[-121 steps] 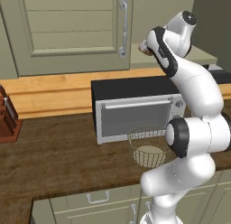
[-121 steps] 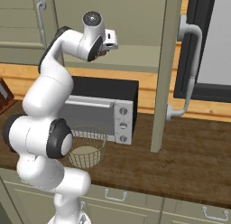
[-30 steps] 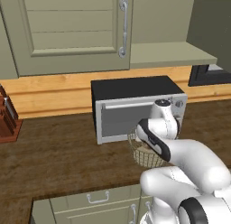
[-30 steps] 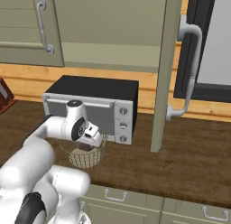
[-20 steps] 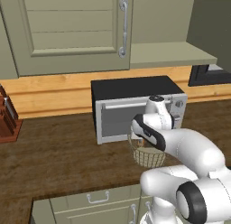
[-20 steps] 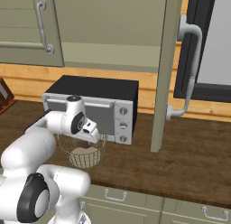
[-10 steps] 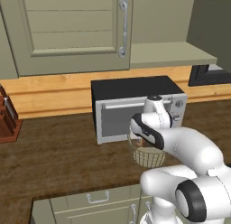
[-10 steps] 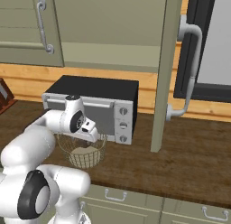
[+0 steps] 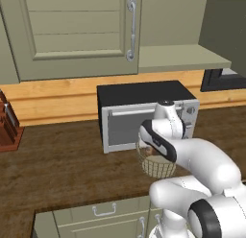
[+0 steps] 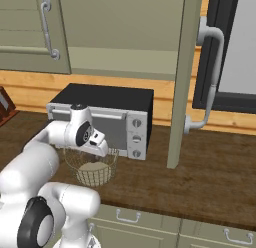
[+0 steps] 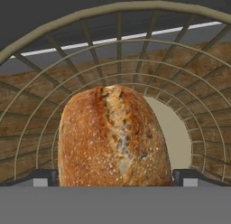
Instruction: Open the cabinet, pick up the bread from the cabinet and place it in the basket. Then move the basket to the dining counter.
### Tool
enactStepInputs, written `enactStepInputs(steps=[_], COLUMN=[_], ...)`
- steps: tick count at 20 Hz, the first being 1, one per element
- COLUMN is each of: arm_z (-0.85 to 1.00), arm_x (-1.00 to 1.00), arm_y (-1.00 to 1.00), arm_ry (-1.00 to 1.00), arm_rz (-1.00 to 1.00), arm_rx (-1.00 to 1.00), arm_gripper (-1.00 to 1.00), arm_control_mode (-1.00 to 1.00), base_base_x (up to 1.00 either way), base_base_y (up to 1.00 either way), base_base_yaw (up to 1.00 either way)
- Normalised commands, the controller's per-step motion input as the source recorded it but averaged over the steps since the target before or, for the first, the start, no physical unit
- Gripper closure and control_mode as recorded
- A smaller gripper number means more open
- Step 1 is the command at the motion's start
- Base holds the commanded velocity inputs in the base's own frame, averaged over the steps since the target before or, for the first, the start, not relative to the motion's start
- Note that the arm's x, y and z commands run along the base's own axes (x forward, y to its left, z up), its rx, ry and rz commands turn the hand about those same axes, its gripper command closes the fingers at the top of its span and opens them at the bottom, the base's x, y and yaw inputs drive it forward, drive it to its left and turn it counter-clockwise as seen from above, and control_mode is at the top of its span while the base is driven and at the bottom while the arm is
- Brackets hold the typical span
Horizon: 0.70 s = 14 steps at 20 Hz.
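The bread [image 11: 113,137], a golden-brown crusty bun, sits between my two fingertips [image 11: 43,177], with the gripper [image 11: 115,175] shut on it. Behind it curve the basket's tan wires [image 11: 198,123] and pale base [image 11: 173,128], so the bun is inside the rim. From the base, the gripper [image 9: 152,147] [image 10: 99,143] reaches down into the basket [image 9: 159,166] [image 10: 93,173], which stands on the dark wood worktop in front of the microwave. The cabinet has its left door [image 9: 77,35] closed and its right door [image 10: 181,77] swung open, seen edge-on.
A black and silver microwave [image 9: 144,114] [image 10: 107,117] stands right behind the basket. A knife block [image 9: 7,129] is at the far left. The open door and its curved silver handle [image 10: 212,82] are to the right. Green drawer fronts [image 9: 105,213] run below the worktop.
Six seconds ago the hand was up at the cabinet shelf; it has come down into the basket with the bread. Over the last half second it has barely moved.
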Motion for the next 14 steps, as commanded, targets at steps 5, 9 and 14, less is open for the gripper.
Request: enactStepInputs(steps=[5,9,14], arm_z=[0.00,0.00,0.00], arm_x=[0.18,0.29,0.27], arm_y=[-0.01,0.00,0.00], arm_ry=[0.00,0.02,0.01], arm_rz=[-0.03,-0.03,-0.03], arm_rx=[0.00,0.00,0.00], arm_gripper=[-1.00,-1.00,-1.00], arm_control_mode=[-1.00,-1.00,-1.00], base_base_x=[0.00,0.00,0.00], base_base_y=[0.00,0.00,0.00], base_base_yaw=[0.00,0.00,0.00])
